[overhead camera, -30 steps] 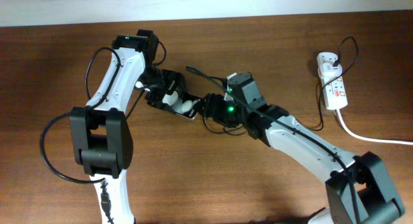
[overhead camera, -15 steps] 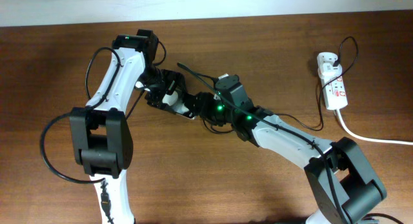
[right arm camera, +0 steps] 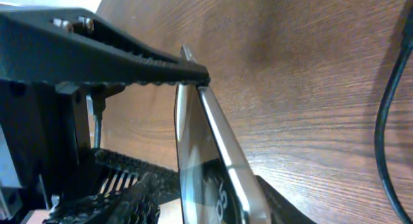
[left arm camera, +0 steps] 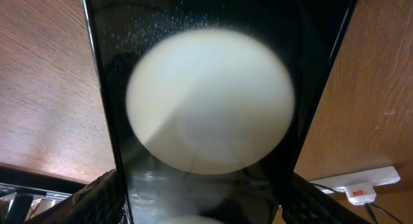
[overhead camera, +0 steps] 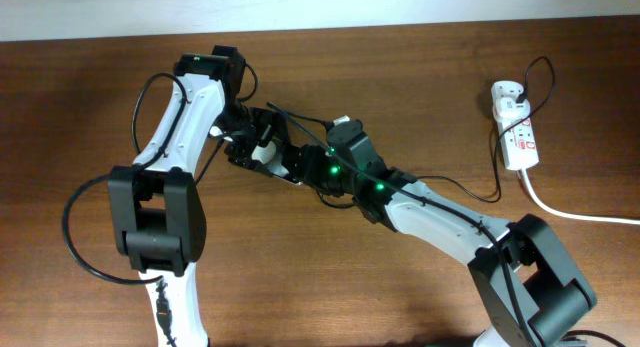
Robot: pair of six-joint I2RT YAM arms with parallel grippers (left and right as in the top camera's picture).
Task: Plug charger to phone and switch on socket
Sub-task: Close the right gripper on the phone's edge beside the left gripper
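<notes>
The phone point(overhead camera: 290, 169) is held off the table by my left gripper point(overhead camera: 262, 147), which is shut across its width. In the left wrist view the glossy screen point(left arm camera: 206, 121) with a big white round spot fills the frame, with my fingers point(left arm camera: 203, 208) on both sides. My right gripper point(overhead camera: 308, 167) is at the phone's free end. In the right wrist view the phone point(right arm camera: 213, 153) stands edge-on between my open right fingers point(right arm camera: 206, 192). The charger point(overhead camera: 470, 194) trails from the socket point(overhead camera: 517, 127) toward my right arm; its tip is hidden.
The socket's thick white cord point(overhead camera: 580, 215) runs off the right edge. The socket also shows low in the left wrist view point(left arm camera: 361, 185). A black cable point(right arm camera: 384, 121) curves over the wood at the right of the right wrist view. Both arms meet at the phone.
My right arm has moved left toward the phone, and its fingers now reach the phone's end. My left gripper has stayed put with the phone.
</notes>
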